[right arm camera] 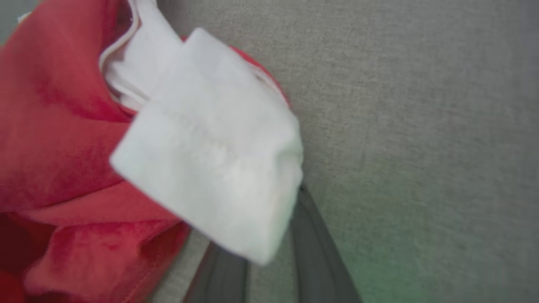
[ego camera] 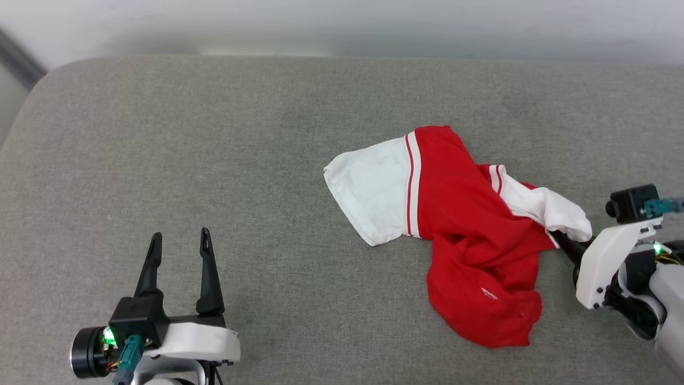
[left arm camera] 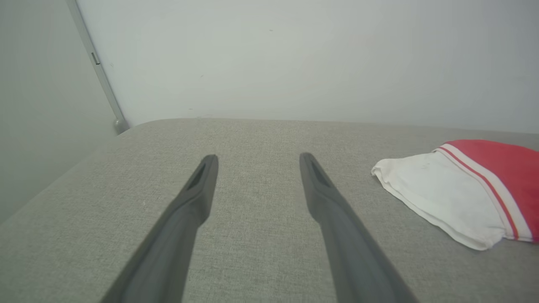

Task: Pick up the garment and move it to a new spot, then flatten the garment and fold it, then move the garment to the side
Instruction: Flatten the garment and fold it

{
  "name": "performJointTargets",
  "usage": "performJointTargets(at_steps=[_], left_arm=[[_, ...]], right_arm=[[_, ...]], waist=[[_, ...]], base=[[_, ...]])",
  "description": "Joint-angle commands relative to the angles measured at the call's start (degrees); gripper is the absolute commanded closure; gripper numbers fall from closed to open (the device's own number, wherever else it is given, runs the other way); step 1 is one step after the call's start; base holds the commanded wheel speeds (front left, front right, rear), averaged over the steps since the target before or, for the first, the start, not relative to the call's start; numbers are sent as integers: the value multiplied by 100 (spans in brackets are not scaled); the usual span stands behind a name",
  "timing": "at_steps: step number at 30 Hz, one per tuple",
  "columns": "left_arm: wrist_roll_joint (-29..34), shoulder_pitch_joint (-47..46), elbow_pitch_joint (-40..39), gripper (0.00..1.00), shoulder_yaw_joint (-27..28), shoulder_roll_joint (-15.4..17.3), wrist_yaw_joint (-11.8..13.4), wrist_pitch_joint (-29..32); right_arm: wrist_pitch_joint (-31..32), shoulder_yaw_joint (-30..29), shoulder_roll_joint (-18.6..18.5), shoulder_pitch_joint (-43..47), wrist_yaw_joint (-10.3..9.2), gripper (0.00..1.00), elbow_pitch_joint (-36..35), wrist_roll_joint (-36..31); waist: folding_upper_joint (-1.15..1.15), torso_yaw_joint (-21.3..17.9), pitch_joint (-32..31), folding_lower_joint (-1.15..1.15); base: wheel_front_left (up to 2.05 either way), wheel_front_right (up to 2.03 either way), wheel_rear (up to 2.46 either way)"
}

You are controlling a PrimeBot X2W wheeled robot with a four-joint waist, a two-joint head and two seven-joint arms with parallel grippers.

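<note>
Right gripper (ego camera: 564, 241) reaches in from the far right edge of the head view. Its fingers are nearly together & clamped on the garment (ego camera: 470, 214) at the cuff of the gripped sleeve (ego camera: 556, 211). Fingertips are buried under the cloth, so the exact pinch pt is hidden. In the right wrist view the right gripper (right arm camera: 269, 256) shows just a thin gap btwn its two dark fingers, w/ the gripped sleeve (right arm camera: 210, 155) folded over their tips and the garment (right arm camera: 63, 147) bunched red to the left; that view is blurry. The garment lies crumpled on the grey upholstered surface (ego camera: 214, 133), right of ctr. Its red body is heaped toward the robot, and the flat sleeve (ego camera: 371, 187), white w/ red-white stripe trim, is spread out to the left. Left gripper (ego camera: 180, 233) sits lower left, fingers splayed wide, holding nothing, well apart from the garment. In the left wrist view the left gripper (left arm camera: 257, 157) is spread over bare grey cloth, w/ the flat sleeve (left arm camera: 442, 202) off to the right. A pale wall (ego camera: 342, 27) runs behind the surface's far edge.
</note>
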Motion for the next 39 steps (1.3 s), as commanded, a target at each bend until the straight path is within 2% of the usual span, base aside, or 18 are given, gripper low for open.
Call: performJointTargets(at_steps=[1, 2, 8, 12, 14, 16, 20, 23, 27, 31, 34, 39], left_arm=[[39, 107, 45, 0, 15, 11, -19, -15], [61, 116, 72, 0, 27, 19, -37, -15], [149, 185, 176, 0, 116, 111, -103, -15], [187, 105, 239, 0, 148, 240, -165, -15], [215, -19, 301, 0, 135, 315, -221, -15], [225, -169, 370, 0, 106, 436, -316, 13], [260, -599, 491, 0, 40, 698, -518, 299], [273, -1047, 607, 0, -49, 912, -749, 621], [203, -1787, 862, 0, -249, 1228, -1084, 1234], [-44, -2641, 1120, 0, -626, 1520, -1275, 1933], [-395, -3262, 1272, 0, -1056, 1759, -1299, 2566], [-1408, -4257, 1457, 0, -2228, 2309, -1305, 3659]], right_arm=[[-193, -20, 29, 173, -10, 23, 59, -49], [-390, -83, 22, 138, -10, 0, 62, -106], [-1502, -418, 104, 295, -7, 0, 10, -706], [-1743, -1090, 178, 473, -7, 0, -124, -1406], [-1748, -1896, 252, 607, -8, 0, -507, -1984], [-1745, -2817, 476, 1058, -7, 0, -1041, -2688], [-1748, -4450, 1257, 2023, -7, 0, -2421, -4073], [-1749, -5087, 1914, 2692, -7, 0, -3368, -4828], [-1749, -5369, 2451, 3176, -7, 0, -4154, -5392], [-1750, -5400, 2683, 3357, -7, 0, -4553, -5636], [-1750, -5360, 2765, 3350, -7, 0, -4734, -5738], [-1750, -5282, 2838, 3205, -7, 0, -4919, -5860]], waist=[[0, -70, -116, 0], [0, -99, -168, 0], [0, -305, -474, 0], [0, -449, -619, 0], [0, -514, -660, 0], [0, -572, -688, 0], [0, -667, -693, 0], [0, -721, -652, 0], [0, -782, -545, 0], [0, -846, -388, 0], [0, -905, -243, 0], [0, -1024, 60, 0]], base=[[0, 0, 0], [0, 0, 0], [0, 0, 0], [0, 0, 0], [0, 0, 0], [0, 0, 0], [0, 0, 0], [0, 0, 0], [0, 0, 0], [0, 0, 0], [0, 0, 0], [0, 0, 0]])
